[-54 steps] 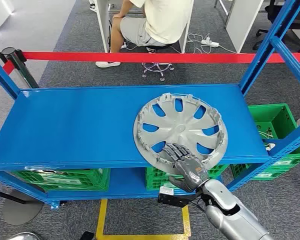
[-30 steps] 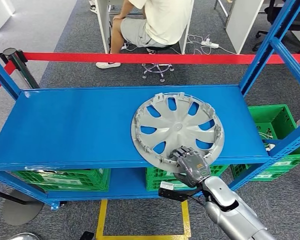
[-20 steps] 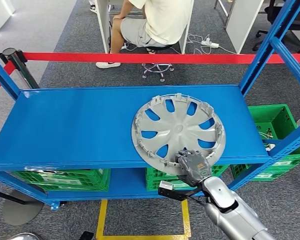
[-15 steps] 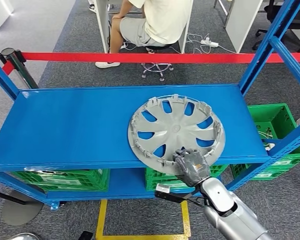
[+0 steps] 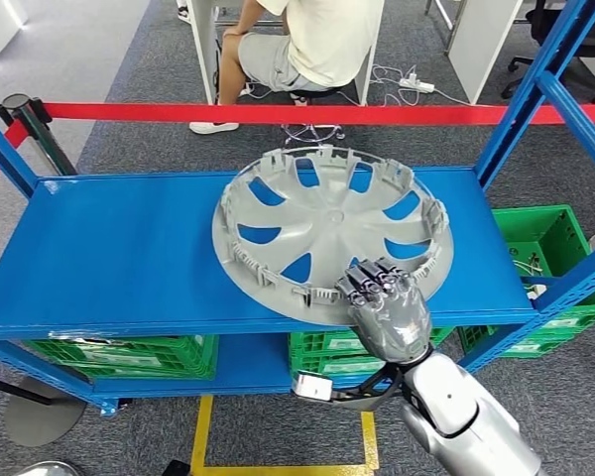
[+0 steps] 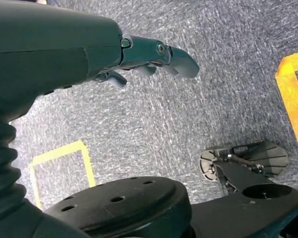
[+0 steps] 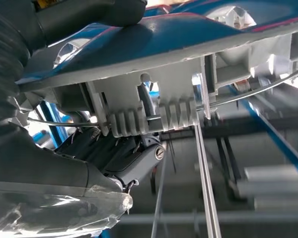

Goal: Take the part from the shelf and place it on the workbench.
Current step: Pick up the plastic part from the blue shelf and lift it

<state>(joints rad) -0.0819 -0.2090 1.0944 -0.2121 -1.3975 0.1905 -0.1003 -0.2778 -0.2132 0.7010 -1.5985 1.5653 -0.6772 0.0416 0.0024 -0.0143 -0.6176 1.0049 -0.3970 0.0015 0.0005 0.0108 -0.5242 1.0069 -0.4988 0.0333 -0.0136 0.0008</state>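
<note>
The part is a silver-grey wheel cover (image 5: 332,233) with curved spokes. It hangs tilted above the right half of the blue shelf (image 5: 130,248), its far edge raised. My right hand (image 5: 384,302) grips its near rim from below and in front, fingers curled over the edge. In the right wrist view the ribbed rim of the wheel cover (image 7: 170,64) lies across my dark fingers (image 7: 113,148). My left hand (image 6: 155,54) hangs beside my body over grey carpet, fingers stretched out and holding nothing.
Green crates (image 5: 122,352) sit on the lower shelf level, and another green crate (image 5: 541,243) stands at the right. Blue uprights (image 5: 534,89) rise at the right end. A red barrier tape (image 5: 280,114) runs behind the shelf. A person (image 5: 317,45) sits beyond it.
My right hand has closed on the near rim and lifted the wheel cover off the shelf. The cover now tilts up, nearer the camera and further left.
</note>
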